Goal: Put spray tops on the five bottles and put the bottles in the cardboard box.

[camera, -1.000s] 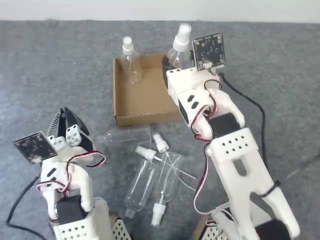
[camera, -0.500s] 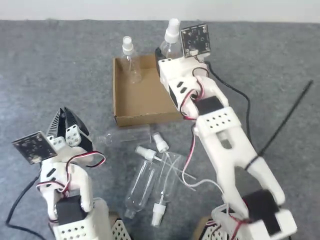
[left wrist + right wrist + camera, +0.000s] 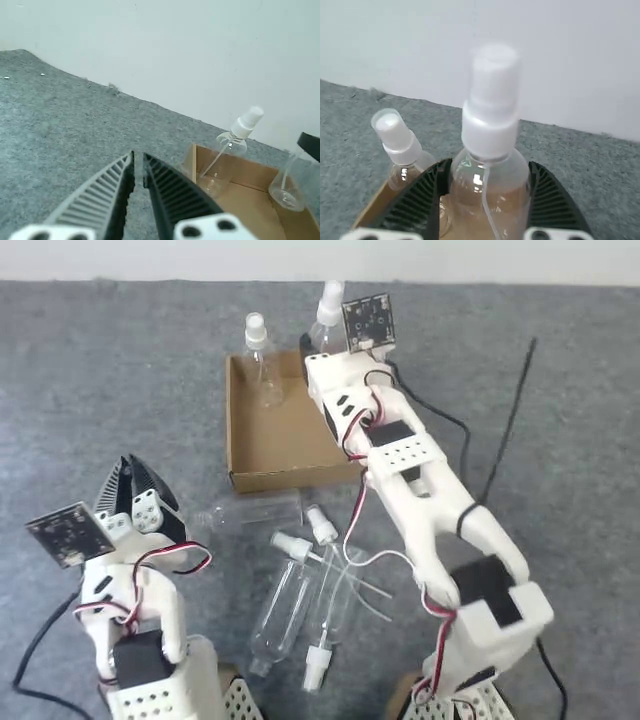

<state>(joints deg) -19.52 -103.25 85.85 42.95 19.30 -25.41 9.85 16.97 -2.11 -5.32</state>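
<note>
1 grey carpet spreads under your arms, with a pale wall behind. On it, the cardboard box holds a capped bottle. Your right gripper pinches another bottle at the box's far corner. Your left gripper is pressed together near 3 uncapped bottles.

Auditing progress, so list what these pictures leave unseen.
- High view: body of the held bottle and far corner of the box, behind the right arm.
- Right wrist view: that bottle's base, cut off by the picture's edge.
- High view: loose bottles overlap; count unclear.
</note>
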